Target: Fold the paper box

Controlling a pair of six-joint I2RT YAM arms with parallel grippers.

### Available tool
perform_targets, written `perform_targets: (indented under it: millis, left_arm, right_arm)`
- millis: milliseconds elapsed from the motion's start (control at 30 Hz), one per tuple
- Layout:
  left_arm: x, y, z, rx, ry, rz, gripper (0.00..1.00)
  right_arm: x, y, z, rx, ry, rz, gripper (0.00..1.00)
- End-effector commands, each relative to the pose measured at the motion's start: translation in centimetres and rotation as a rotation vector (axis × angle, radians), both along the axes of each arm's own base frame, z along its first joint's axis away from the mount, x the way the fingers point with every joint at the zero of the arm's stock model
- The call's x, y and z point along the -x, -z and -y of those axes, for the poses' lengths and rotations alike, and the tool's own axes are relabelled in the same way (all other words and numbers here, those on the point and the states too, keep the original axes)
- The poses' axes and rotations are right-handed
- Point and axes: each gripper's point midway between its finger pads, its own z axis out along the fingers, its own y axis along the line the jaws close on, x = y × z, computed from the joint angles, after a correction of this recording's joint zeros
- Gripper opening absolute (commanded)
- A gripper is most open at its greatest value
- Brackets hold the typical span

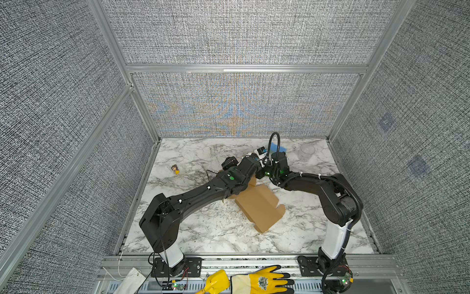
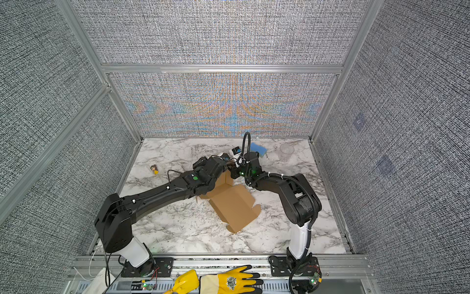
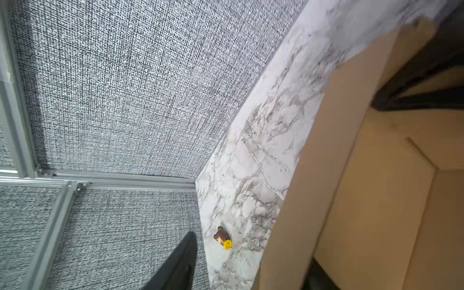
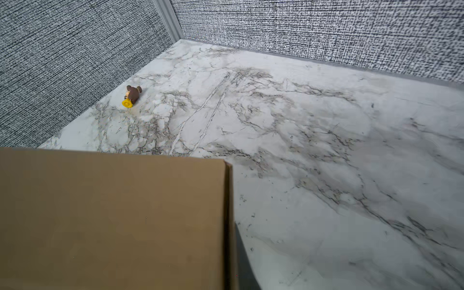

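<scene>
Paper box [image 1: 259, 208] is found near the middle of the bench [image 1: 203, 236], a little toward its right edge, and only partly formed. In both top views the broad lid panel with its tabs lies flat toward the front edge, while the far end, where walls are raised, is hidden under the two wrists. The right gripper [image 4: 232, 253] is clenched shut and is judged to be pinching an upright, doubled wall of the paper box; one dark finger [image 4: 242, 258] is seen tight against that wall's edge. The left gripper [image 3: 253, 247] is released: a raised wall is straddled by its fingers, and marble shows between one finger [image 3: 180, 258] and the board. The step in hand is judged to be the raising and locking of the walls at the far end. For the next move a fresh push or hold by the left gripper is called for, so that the wall flap is rolled inward and its tabs are seated while the pinched wall is held upright. The lid is not yet closed. A blue sponge [image 1: 276, 147] at the far edge and a small figurine [image 1: 175, 169] near the left edge are not involved.
</scene>
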Motion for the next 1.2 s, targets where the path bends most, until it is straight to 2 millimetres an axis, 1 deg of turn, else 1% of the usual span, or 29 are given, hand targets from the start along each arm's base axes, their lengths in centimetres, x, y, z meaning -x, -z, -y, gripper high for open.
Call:
perform_targets:
  millis: [0, 100, 200, 300, 433, 533, 633, 733, 800, 900, 1033, 1100, 1167]
  left_arm:
    - [0.5, -2.5, 1.0, 0.189, 0.012, -0.012, 0.64]
    - [0.9, -5.6, 0.8, 0.338, 0.003, 0.0, 0.67]
    - [1.7, -7.9, -0.4, 0.511, -0.015, -0.005, 0.67]
    - [2.9, -9.2, -2.0, 0.671, -0.016, -0.015, 0.67]
    - [4.7, -9.6, -3.3, 0.863, 0.023, -0.013, 0.69]
    - [4.9, -8.2, -4.9, 0.9, -0.047, -0.037, 0.69]
    - [4.9, -6.0, -6.1, 0.942, -0.119, -0.087, 0.69]
    - [4.9, -4.0, -7.2, 1.03, -0.16, -0.132, 0.69]
    - [4.5, -2.6, -8.1, 1.076, -0.188, -0.157, 0.69]
    - [3.8, -0.3, -9.7, 1.092, -0.258, -0.18, 0.68]
    - [3.1, 2.4, -10.4, 1.11, -0.302, -0.22, 0.67]
    - [2.9, 3.7, -10.2, 1.109, -0.305, -0.248, 0.67]
    - [2.7, 5.0, -9.5, 1.105, -0.294, -0.288, 0.66]
  right_arm:
    - [-0.3, 0.5, 0.9, 0.035, 0.067, -0.045, 0.0]
    - [-0.2, 0.4, 1.3, 0.041, 0.092, -0.078, 0.0]
    - [0.1, 0.7, 1.9, 0.067, 0.125, -0.117, 0.0]
    - [0.5, 0.9, 2.5, 0.099, 0.146, -0.153, 0.0]
    - [0.9, 1.3, 3.1, 0.134, 0.163, -0.194, 0.0]
    - [1.2, 1.2, 3.4, 0.151, 0.172, -0.227, 0.0]
    - [1.6, 1.0, 3.5, 0.177, 0.167, -0.267, 0.0]
    - [2.1, 0.6, 3.5, 0.179, 0.156, -0.293, 0.0]
    - [2.4, 0.5, 3.6, 0.181, 0.144, -0.307, 0.0]
    - [2.9, 0.7, 3.8, 0.2, 0.135, -0.316, 0.0]
    - [3.2, 0.9, 4.2, 0.219, 0.142, -0.308, 0.0]
    - [3.1, 0.9, 4.5, 0.229, 0.152, -0.299, 0.0]
    - [2.9, 0.8, 4.6, 0.238, 0.16, -0.289, 0.0]
